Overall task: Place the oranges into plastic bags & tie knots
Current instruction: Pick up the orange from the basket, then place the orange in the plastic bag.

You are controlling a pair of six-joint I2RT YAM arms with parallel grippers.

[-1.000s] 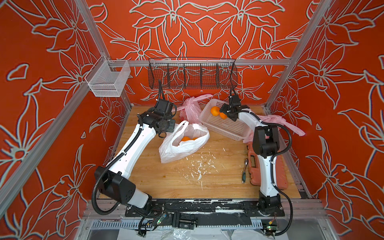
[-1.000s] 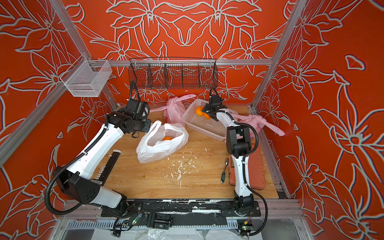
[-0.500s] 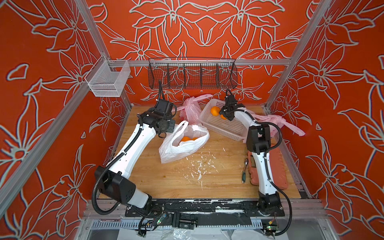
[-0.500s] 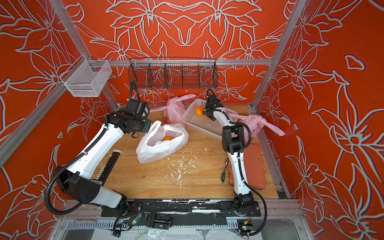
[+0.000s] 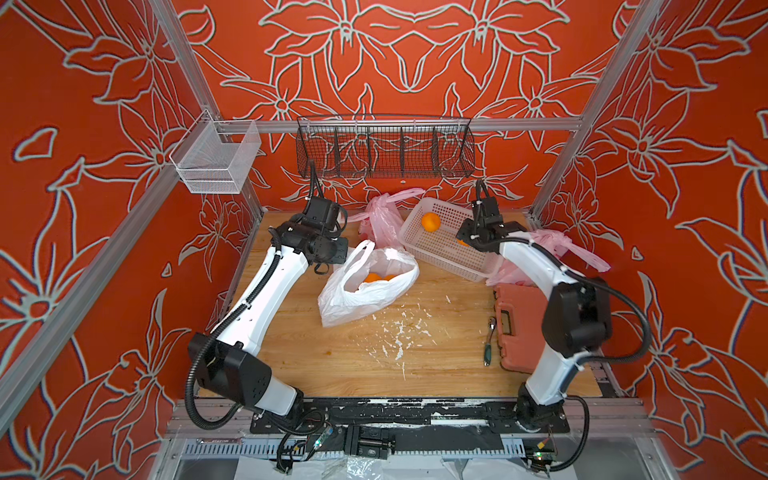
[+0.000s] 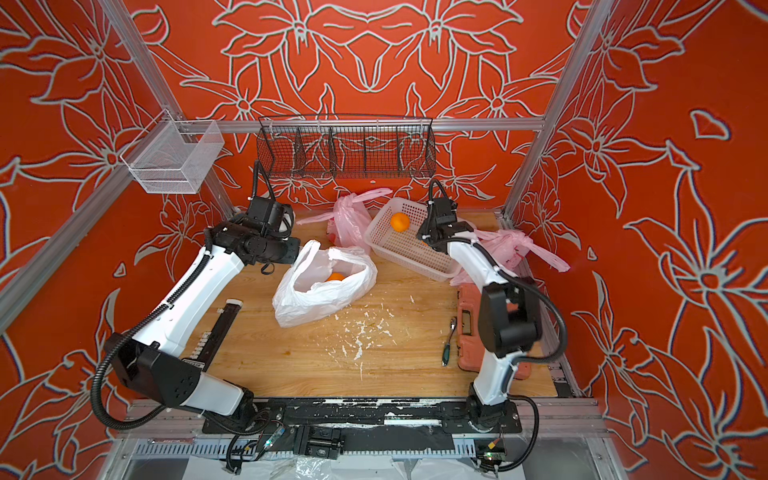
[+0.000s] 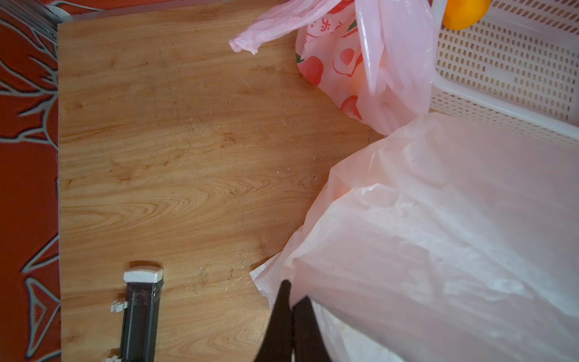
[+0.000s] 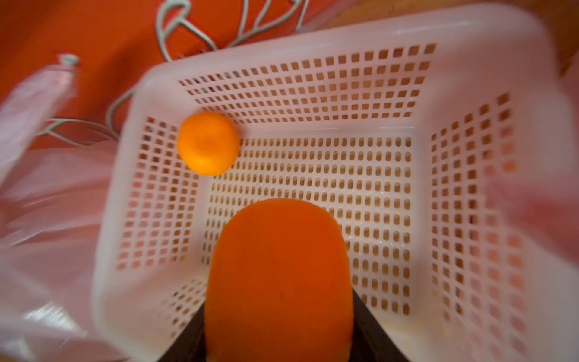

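two oranges (image 5: 372, 277) lie in the white bag (image 5: 365, 295) in a top view, beside the basket (image 5: 440, 253). left wrist: the left jaws press together on its handle. right wrist: the right jaws pinch a third orange (image 8: 279, 275) over the basket, with the bag mouth to their left.

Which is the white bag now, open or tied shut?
Open. In both top views the white bag gapes upward, with oranges visible inside. The left end effector pinches its edge, and nothing is tied.
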